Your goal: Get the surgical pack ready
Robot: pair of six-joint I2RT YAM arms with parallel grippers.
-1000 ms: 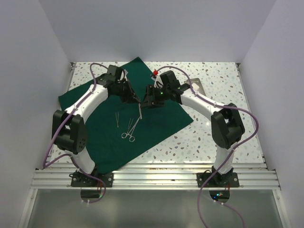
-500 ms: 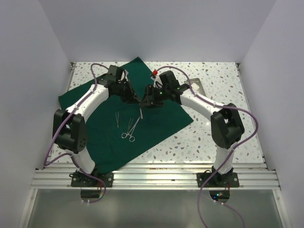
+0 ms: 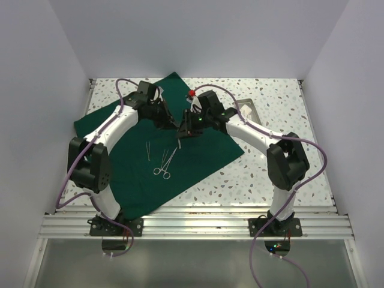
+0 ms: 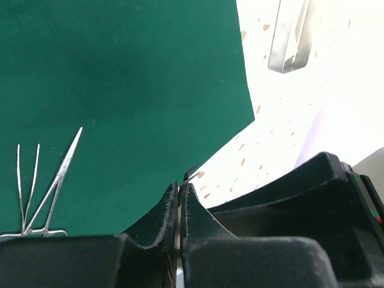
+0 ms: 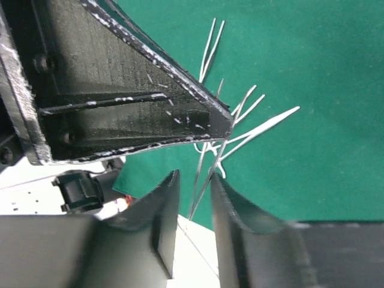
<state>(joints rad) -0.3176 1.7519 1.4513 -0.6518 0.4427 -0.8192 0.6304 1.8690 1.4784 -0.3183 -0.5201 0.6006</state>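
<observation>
Hanging over the middle of the cloth [image 3: 201, 157], a thin steel instrument [image 3: 178, 140] sits where the two arms meet. The left end effector [image 3: 173, 127] is clamped on one end of it. Its long axis runs roughly near-far in the top view, tipped down toward the cloth. The right end effector [image 5: 193, 186] straddles the shaft, which passes lengthwise through the gap. Its fingers [image 5: 165, 222] stand apart with a little daylight either side, so it is open, gripping nothing. Both arms are equally close; a handover looks like the step in hand, turning on the right fingers closing square across that shaft. Counted: one cloth spread on the surface [image 3: 273, 96]; four instruments, one held, plus two tweezers [image 3: 148, 151] and forceps [image 3: 164, 165] lying near-left; one tray [image 3: 252, 115] far right, off the cloth
</observation>
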